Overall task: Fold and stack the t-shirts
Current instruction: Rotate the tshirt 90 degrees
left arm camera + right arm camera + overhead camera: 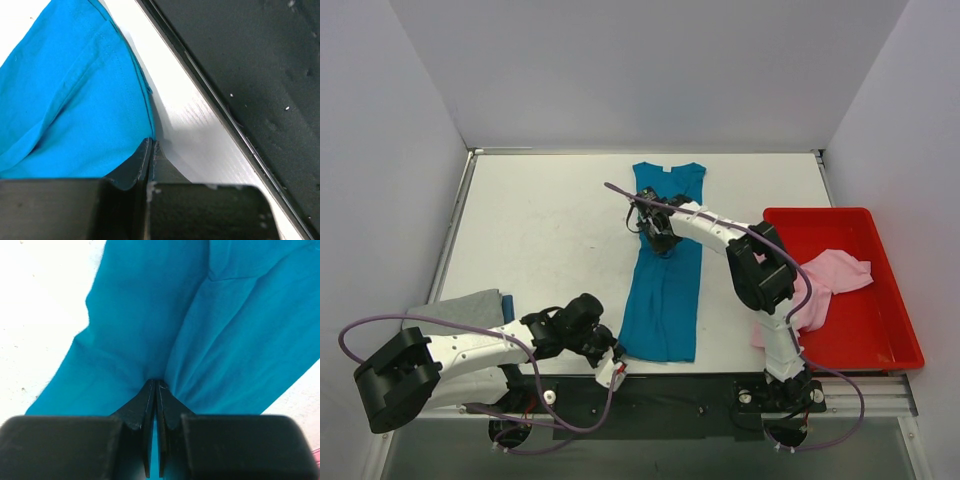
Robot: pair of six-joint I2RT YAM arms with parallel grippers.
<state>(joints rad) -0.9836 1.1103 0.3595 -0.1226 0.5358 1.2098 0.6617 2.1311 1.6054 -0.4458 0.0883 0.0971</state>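
Note:
The teal-blue t-shirt [665, 300] lies as a long narrow strip down the middle of the table. My right gripper [655, 238] is shut on it in the upper half; in the right wrist view the jaws [156, 382] pinch the teal cloth [210, 330], and creases run out from the tips. My left gripper [616, 356] is shut at the strip's near left corner; in the left wrist view its tips [151, 142] meet the hem corner of the teal cloth [75, 100]. The light grey t-shirt [460, 308] lies folded at the near left. The pale pink t-shirt [835, 275] hangs crumpled over the tray's left side.
The red plastic tray [885, 320] stands on the right side of the table. The black strip along the table's near edge [260, 75] runs just beside my left gripper. Grey walls close in the left, back and right sides.

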